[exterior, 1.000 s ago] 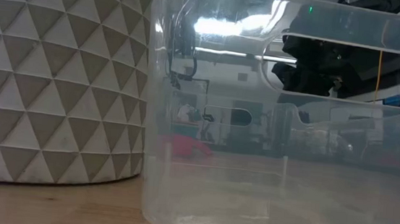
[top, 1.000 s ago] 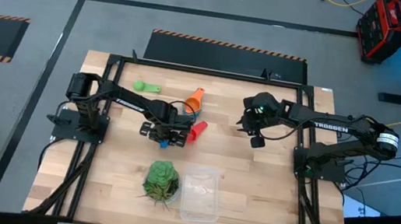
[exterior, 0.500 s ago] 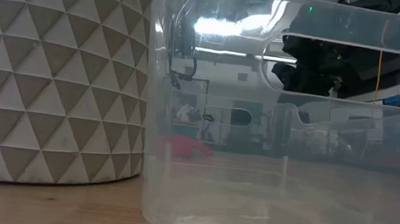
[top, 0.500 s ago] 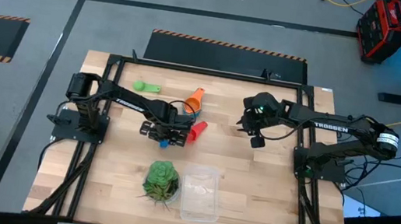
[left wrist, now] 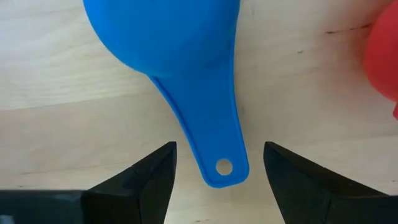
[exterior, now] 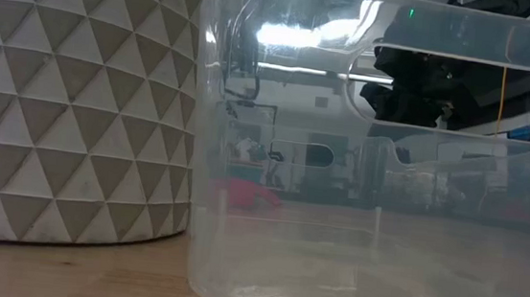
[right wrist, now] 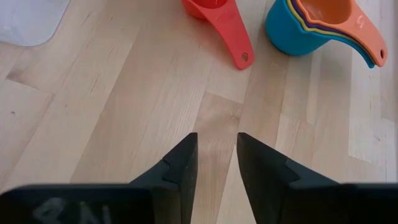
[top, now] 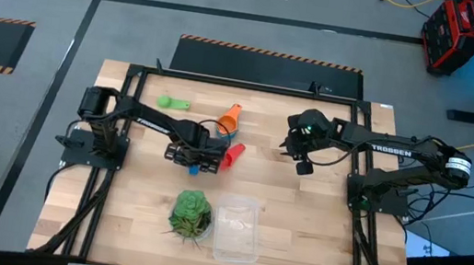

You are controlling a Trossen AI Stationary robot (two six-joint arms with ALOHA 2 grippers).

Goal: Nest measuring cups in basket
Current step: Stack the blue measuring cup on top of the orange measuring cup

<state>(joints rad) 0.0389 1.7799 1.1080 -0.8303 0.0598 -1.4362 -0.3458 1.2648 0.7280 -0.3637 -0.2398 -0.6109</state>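
**Left gripper straddles the blue cup's handle; basket waits toward five o'clock**

High view: the left gripper hangs low over the middle of the table, with a speck of the blue measuring cup showing at its six o'clock edge. The red measuring cup lies just beside it at three o'clock, and the orange-topped stack of nested cups sits near at one o'clock. A green measuring cup lies apart at eleven o'clock. The clear basket sits at five o'clock from the gripper, beside the green leafy ball. The left arm is much the nearer to the blue cup. The right gripper waits well apart at three o'clock, holding nothing.

Low view: the basket's see-through wall fills the frame beside a patterned white pot; a red shape, probably the red cup, shows faintly through it.

Left wrist view: the blue cup's handle runs straight between the fingers, bowl away from the wrist. The jaws stand wide, clear of the handle on both sides, so nothing is grasped. Closing here would likely pinch the handle across its width.

Right wrist view: the right fingers stand narrowly parted over bare wood, with the red cup and the stack ahead.
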